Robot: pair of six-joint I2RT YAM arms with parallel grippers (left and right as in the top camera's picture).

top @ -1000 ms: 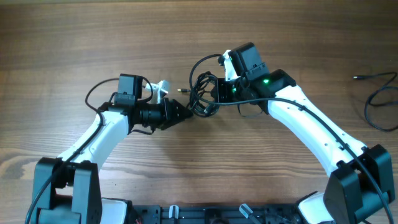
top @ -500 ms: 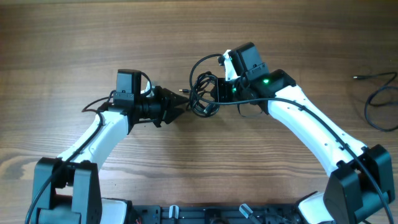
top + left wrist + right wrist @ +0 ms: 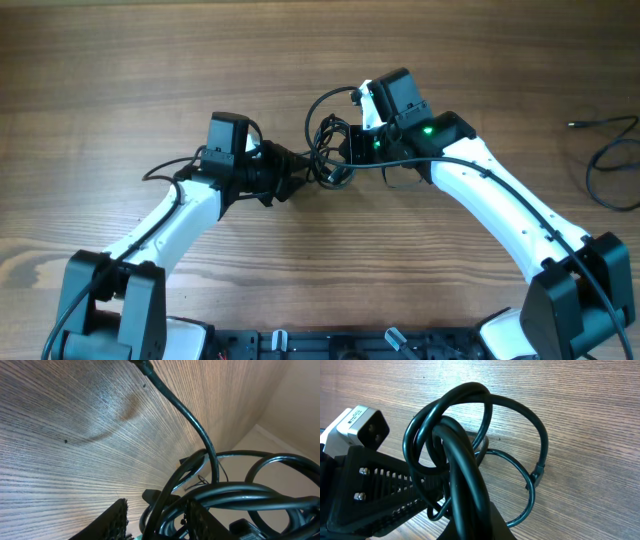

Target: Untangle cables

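Overhead, the cables (image 3: 325, 158) form a knotted bundle in the middle of the table (image 3: 150, 60) between both arms, with a loose cable (image 3: 612, 165) well apart at the right edge. The right wrist view shows the right gripper (image 3: 345, 152) clamped on the bundled strands. The left wrist view shows the left gripper (image 3: 159, 517) parted, with loops between its fingers.

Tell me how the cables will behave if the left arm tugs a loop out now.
Probably floppy yet springy: the cables hold rounded loops instead of lying limp. Loops wrap one another near the right gripper, so a tug may drag the whole bundle or tighten it. The smooth, shiny jacket could slip between the left fingers.
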